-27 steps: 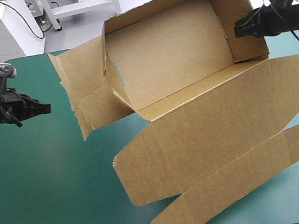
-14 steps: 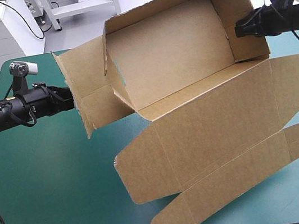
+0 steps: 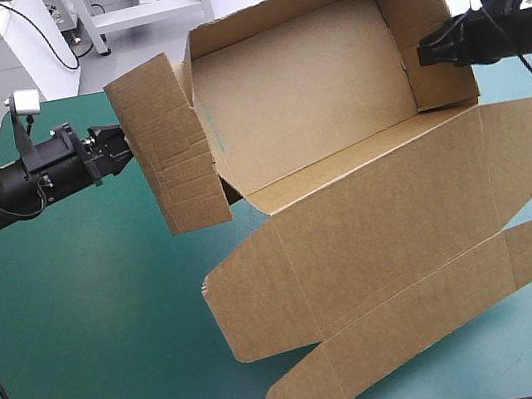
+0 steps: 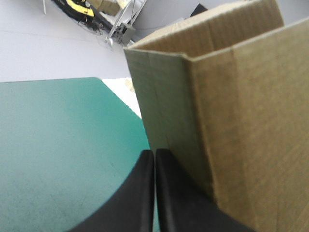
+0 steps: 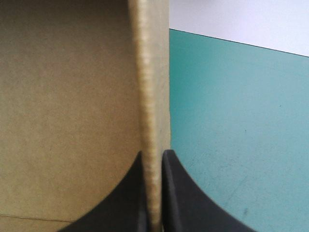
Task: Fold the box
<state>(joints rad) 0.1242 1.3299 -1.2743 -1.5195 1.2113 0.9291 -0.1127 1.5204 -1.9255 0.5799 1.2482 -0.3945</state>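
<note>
The brown box [image 3: 310, 91] is held up as an open tray over the table. Its lid [image 3: 392, 230] hangs open toward the front edge, ending in a rounded tuck flap [image 3: 417, 322]. My left gripper [image 3: 124, 149] is shut with nothing between its fingers, and its tip rests against the outer face of the left end flap [image 3: 172, 149], which stands raised. In the left wrist view that gripper [image 4: 154, 157] touches the flap [image 4: 231, 125] low down. My right gripper [image 3: 422, 53] is shut on the box's right end wall. In the right wrist view, the wall's edge [image 5: 152, 96] runs between the gripper's [image 5: 153, 159] fingers.
Bare teal-green cover [image 3: 83, 320] lies to the left of the box and at the front left. The tuck flap reaches close to the table's front edge. The lid's right ear [image 3: 523, 159] hangs near the right edge.
My left arm has moved right to the box. The left end flap, which lay spread outward, has swung up to stand at the tray's left end. The right gripper has not moved.
</note>
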